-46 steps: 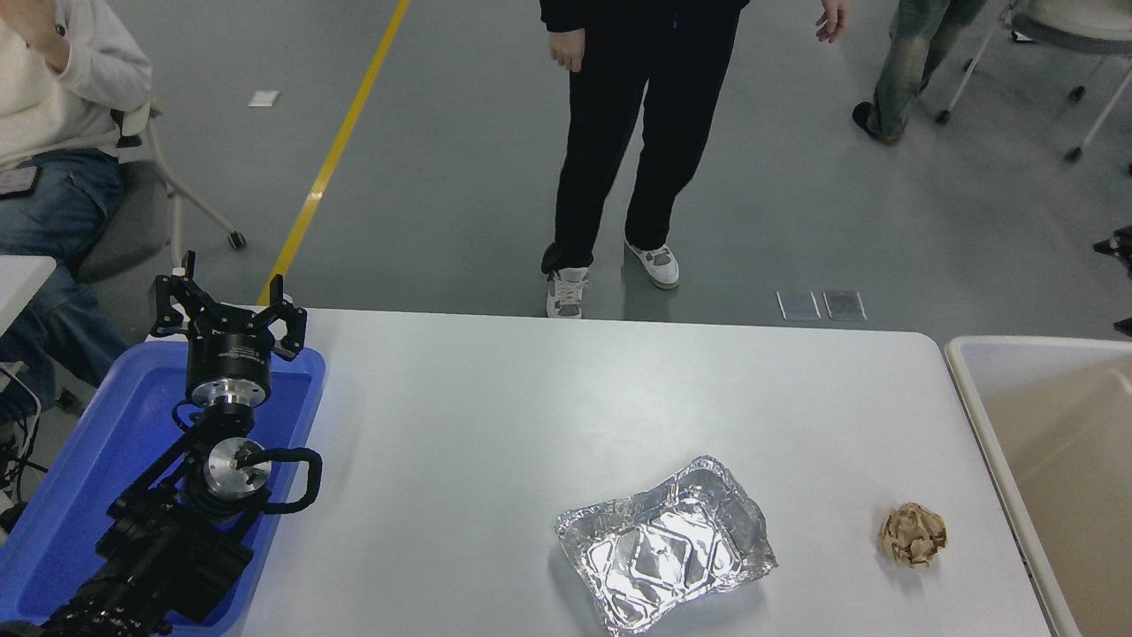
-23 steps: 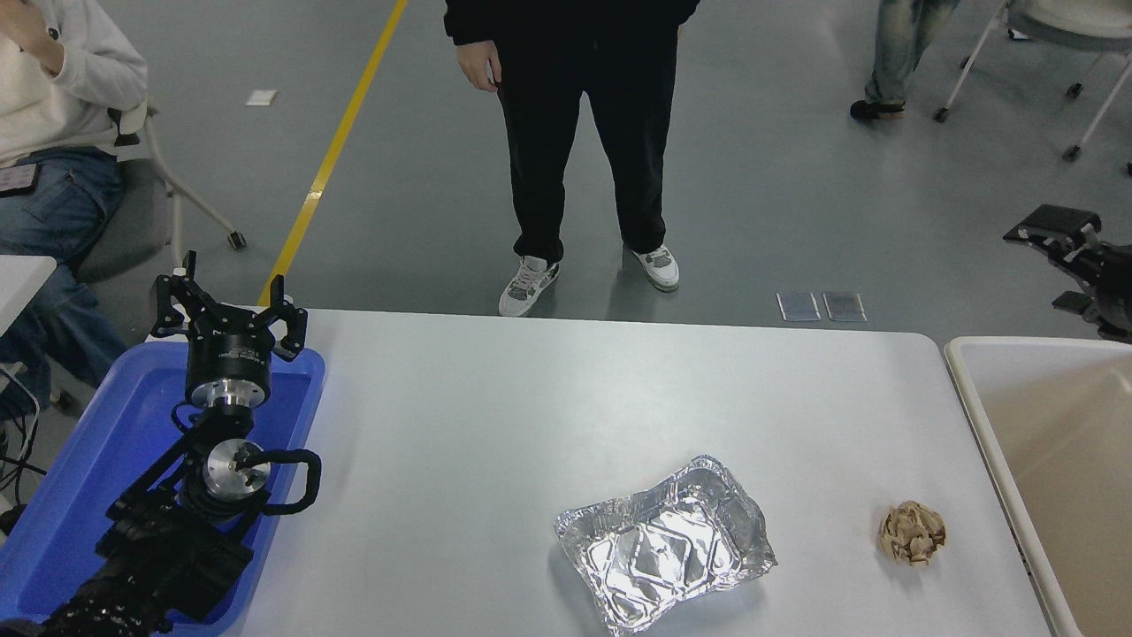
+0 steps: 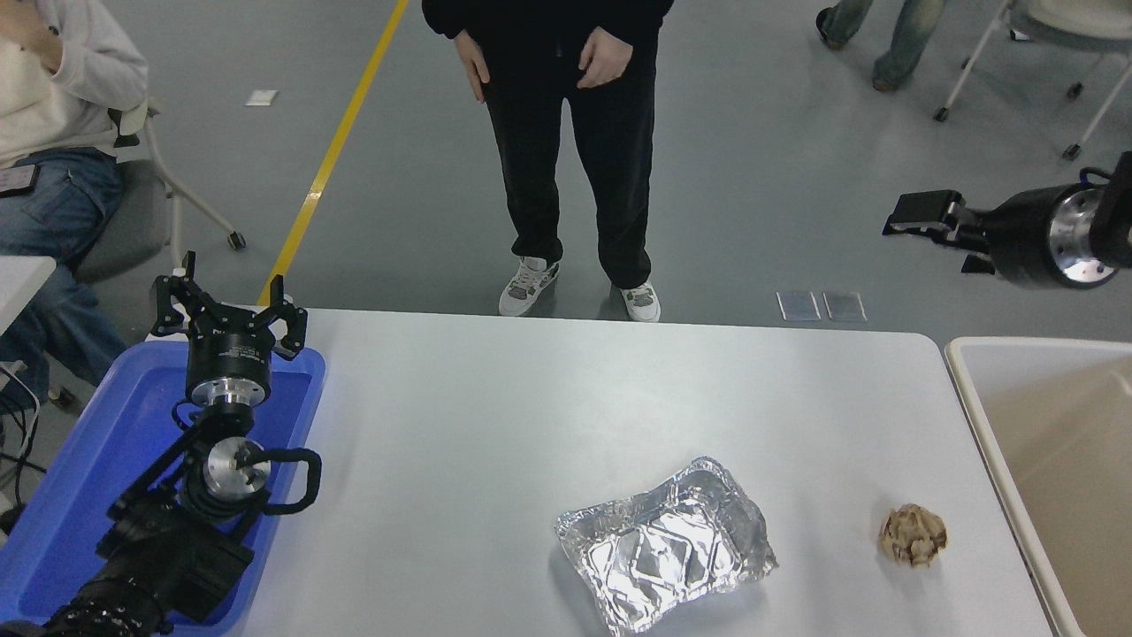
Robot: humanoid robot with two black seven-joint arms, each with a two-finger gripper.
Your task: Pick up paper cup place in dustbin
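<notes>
No paper cup shows in the head view. The dustbin (image 3: 969, 382), a large beige bin with an off-white rim, stands at the table's right end, cut off by the picture's edge. My right gripper (image 3: 939, 237) hangs in the air at the upper right, above and beyond the bin's far end, pointing left. Its fingers stand apart with nothing between them. My left gripper (image 3: 228, 305) is parked at the lower left over the blue tray (image 3: 80, 495), open and empty.
A crinkled silver foil tray (image 3: 663, 553) lies at the front middle of the white table (image 3: 531, 398). A crumpled brown paper ball (image 3: 913, 534) lies near the bin. A person in black stands at the far edge; another sits at the top left.
My right arm has come in from the right edge, up and leftward, and shows more fully now. The standing person has shifted left. The left arm has not moved.
</notes>
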